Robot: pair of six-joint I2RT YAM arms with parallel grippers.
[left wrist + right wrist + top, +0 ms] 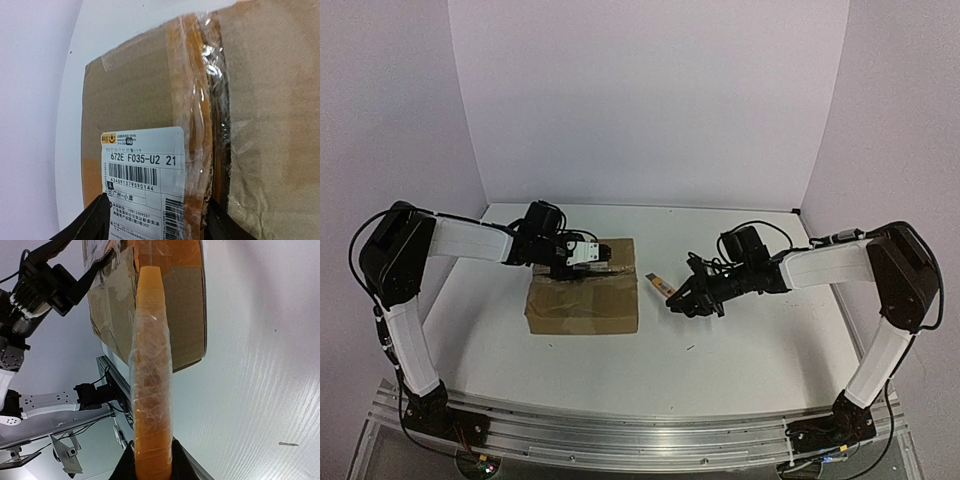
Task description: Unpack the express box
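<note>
The express box point(582, 298) is a flat brown carton lying left of centre on the white table. Its taped centre seam point(220, 100) gapes dark along its length. My left gripper point(578, 262) hovers over the box's far end, open. One black finger point(85, 225) stands left of the white shipping label point(142, 175) and the other rests at the seam. To the right of the box my right gripper point(685, 297) is shut on a slim orange utility knife point(150, 365) wrapped in clear tape. The knife point(658, 284) points at the box point(185, 305) without touching it.
An aluminium rail point(640, 435) runs along the table's near edge, with both arm bases on it. White walls close in the back and sides. A small dark speck point(688, 348) lies on the table in front of the right gripper.
</note>
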